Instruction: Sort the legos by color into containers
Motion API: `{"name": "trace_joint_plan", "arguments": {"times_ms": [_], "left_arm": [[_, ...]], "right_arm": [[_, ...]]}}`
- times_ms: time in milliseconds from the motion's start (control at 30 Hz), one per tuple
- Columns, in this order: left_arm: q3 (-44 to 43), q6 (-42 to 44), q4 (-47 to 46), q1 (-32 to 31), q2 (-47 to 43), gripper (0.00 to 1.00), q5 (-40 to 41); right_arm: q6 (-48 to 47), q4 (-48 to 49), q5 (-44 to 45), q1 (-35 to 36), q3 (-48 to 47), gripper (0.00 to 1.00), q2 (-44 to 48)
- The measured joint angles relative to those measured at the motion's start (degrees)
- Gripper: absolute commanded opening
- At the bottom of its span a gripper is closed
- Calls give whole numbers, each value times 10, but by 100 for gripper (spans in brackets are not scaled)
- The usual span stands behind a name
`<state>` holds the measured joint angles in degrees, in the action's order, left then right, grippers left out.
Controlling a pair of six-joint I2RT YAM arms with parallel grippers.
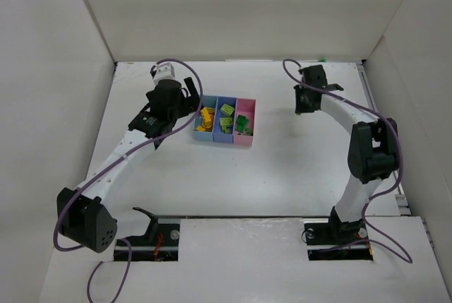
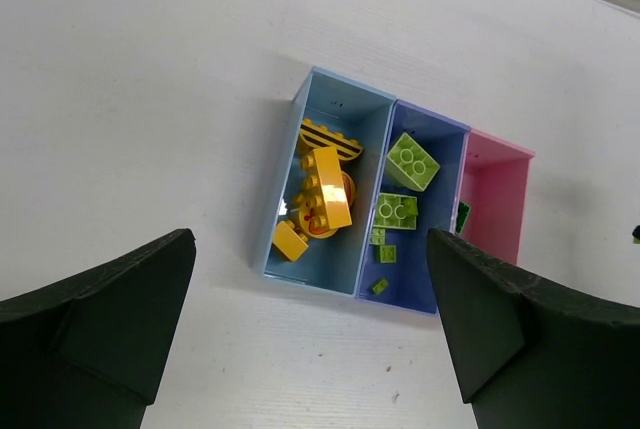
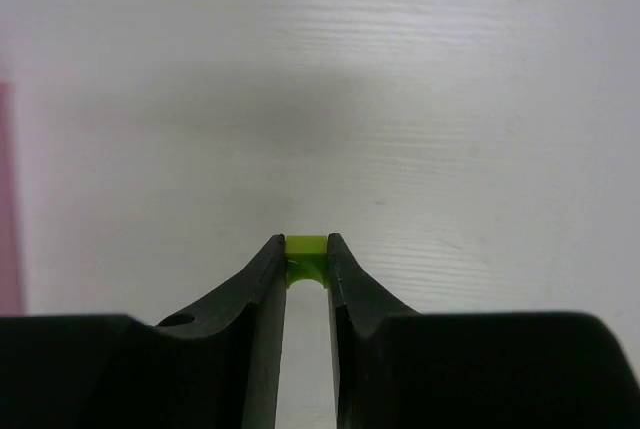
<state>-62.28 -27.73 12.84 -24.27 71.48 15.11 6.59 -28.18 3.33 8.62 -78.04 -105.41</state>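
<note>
Pinching a lime green lego [image 3: 306, 245] at its very tips, the right tool [image 3: 306, 257] is clamped over the tabletop's far right. The brick looks light, rigid and slick, so flat sides probably hold best. The left tool [image 2: 310, 249] gapes beside the containers [image 2: 495, 194], far left.

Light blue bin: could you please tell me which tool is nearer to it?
Left. The left tool sits just beside the light blue bin; the right tool is beyond the pink bin.

Jaws pinching lime green lego [image 3: 306, 247], white table [image 3: 420, 99] beyond, pink bin [image 3: 8, 199] edge left
</note>
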Motion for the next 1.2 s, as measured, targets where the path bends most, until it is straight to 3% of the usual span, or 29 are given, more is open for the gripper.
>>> {"name": "trace_joint_plan", "arguments": {"times_ms": [300, 433, 733, 1033, 1100, 1133, 1167, 1200], "left_arm": [[29, -63, 26, 4, -61, 100, 10], [39, -86, 50, 7, -81, 100, 21], [56, -112, 87, 7, -111, 100, 32], [64, -118, 96, 7, -125, 100, 37], [65, -118, 97, 7, -125, 100, 38], [65, -118, 97, 7, -125, 100, 38], [65, -118, 98, 7, -125, 100, 39], [65, -118, 97, 7, -125, 100, 39]], "right_arm": [[-35, 40, -77, 239, -145, 11, 8], [-44, 68, -95, 303, -210, 12, -29], [-49, 73, -51, 339, -274, 16, -154], [-49, 71, -13, 341, -233, 20, -132], [-49, 72, -11, 341, -229, 27, -127], [-48, 73, -9, 341, -228, 34, -126], [-47, 73, -7, 341, -225, 47, -124], [-46, 72, -6, 341, -223, 49, -123]]}}
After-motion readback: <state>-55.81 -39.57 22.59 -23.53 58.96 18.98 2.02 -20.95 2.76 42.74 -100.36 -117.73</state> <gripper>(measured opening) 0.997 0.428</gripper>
